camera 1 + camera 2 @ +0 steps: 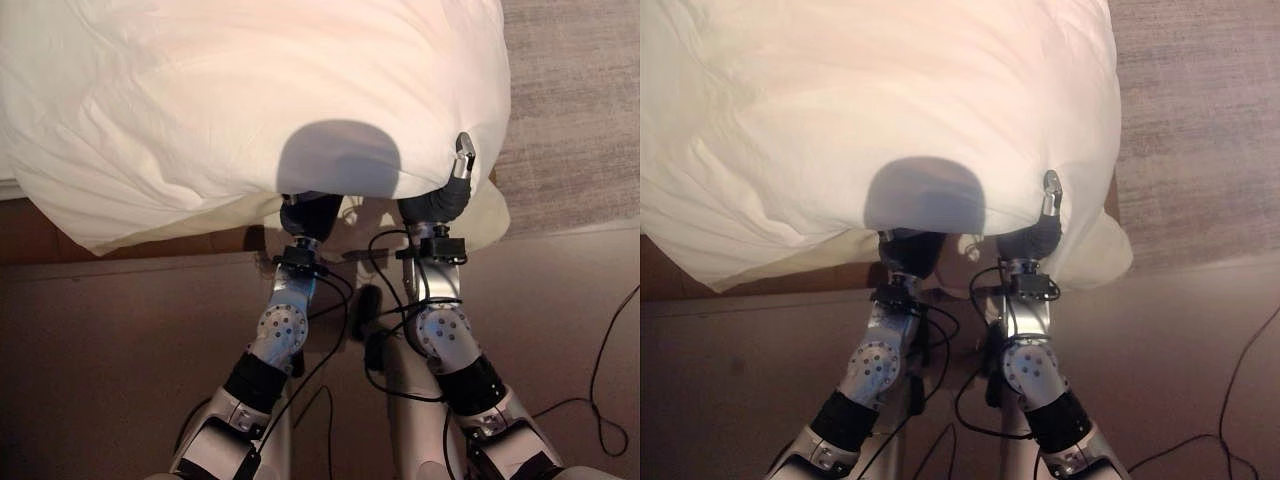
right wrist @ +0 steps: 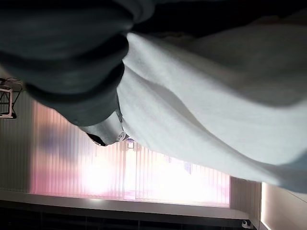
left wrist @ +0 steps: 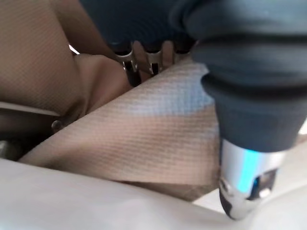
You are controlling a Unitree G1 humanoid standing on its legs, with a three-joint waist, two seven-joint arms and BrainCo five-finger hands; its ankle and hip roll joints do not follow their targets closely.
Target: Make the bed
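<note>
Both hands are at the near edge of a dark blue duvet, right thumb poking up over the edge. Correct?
Not quite: the duvet is white, not dark blue, as the left eye view shows. Otherwise yes, left hand and right hand are at its near edge, right thumb over it.

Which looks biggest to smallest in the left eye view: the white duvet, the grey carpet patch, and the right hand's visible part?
1. White duvet, covering most of the upper picture.
2. Grey carpet, the strip beside it at upper right.
3. Right hand, just its dark cover and one silver digit at the duvet's edge.

The gaps are wide, so the order looks safe.
</note>
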